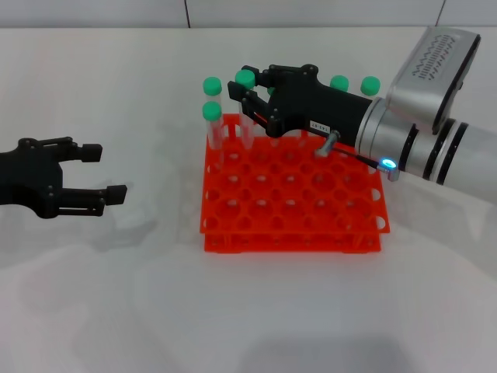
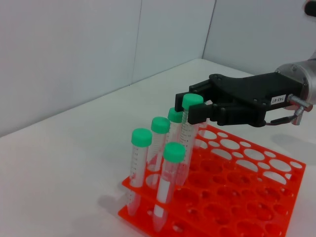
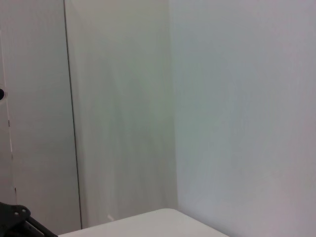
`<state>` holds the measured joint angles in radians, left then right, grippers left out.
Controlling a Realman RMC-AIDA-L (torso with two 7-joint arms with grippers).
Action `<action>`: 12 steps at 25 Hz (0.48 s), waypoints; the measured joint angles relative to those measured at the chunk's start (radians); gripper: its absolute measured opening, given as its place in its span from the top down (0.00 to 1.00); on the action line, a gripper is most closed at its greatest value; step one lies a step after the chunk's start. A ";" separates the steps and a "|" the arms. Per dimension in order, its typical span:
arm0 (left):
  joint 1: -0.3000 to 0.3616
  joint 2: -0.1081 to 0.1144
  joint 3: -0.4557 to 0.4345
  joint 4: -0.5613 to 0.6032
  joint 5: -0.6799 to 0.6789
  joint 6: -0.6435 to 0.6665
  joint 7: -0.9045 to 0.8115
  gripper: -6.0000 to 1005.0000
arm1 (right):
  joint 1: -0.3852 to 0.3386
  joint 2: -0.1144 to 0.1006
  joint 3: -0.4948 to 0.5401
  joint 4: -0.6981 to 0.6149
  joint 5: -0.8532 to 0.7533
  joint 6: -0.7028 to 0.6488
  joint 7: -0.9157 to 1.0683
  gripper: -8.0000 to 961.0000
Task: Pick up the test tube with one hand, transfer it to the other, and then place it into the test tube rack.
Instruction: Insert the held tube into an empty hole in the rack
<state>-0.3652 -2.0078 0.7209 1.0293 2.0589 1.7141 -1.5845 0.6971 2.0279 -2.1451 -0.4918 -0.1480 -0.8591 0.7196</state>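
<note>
Now, at the left edge of the head view I see my left gripper [image 1: 109, 172] hanging well above the table [image 1: 116, 311] with its fingers spread and nothing between them, well apart from the rack; I judge it is parked there to stay out of the way now that its share looks done; moving toward the centre, the test tube rack [image 1: 293, 203] sits flat on the table, its near rows of holes bare and green-capped tubes standing only along its far side and far-left corner; one of those [image 1: 212, 124] stands upright in the corner hole; just to its right, in the upper middle of the frame, my right gripper [image 1: 247, 95] reaches in over the rack from the right, fingers closed on the test tube [image 2: 188, 133] just under its green cap; the left wrist view shows that tube upright with its lower end down among the rack's holes, beside other seated tubes; I judge the high grip keeps the fingers above the neighbouring caps, and that release is the step at hand; the right wrist view shows only wall.
</note>
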 joint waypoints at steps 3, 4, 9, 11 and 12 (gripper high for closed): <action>-0.001 0.000 0.000 0.000 0.000 0.000 0.000 0.12 | -0.001 0.000 0.001 0.000 0.000 0.000 -0.001 0.72; -0.001 0.000 0.000 0.000 0.000 0.001 0.000 0.12 | -0.001 0.000 0.001 0.000 0.000 -0.001 -0.001 0.72; -0.003 0.000 0.001 0.000 0.011 0.001 0.000 0.12 | -0.002 0.000 0.001 0.001 0.001 -0.001 -0.001 0.72; -0.010 -0.003 0.004 0.000 0.037 0.006 0.000 0.12 | -0.002 0.000 0.001 0.000 0.001 -0.001 -0.001 0.72; -0.013 -0.004 0.007 0.000 0.047 0.009 -0.001 0.12 | -0.002 0.000 0.001 0.000 0.001 -0.001 -0.001 0.72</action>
<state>-0.3780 -2.0119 0.7281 1.0294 2.1059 1.7228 -1.5855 0.6948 2.0278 -2.1444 -0.4917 -0.1474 -0.8605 0.7183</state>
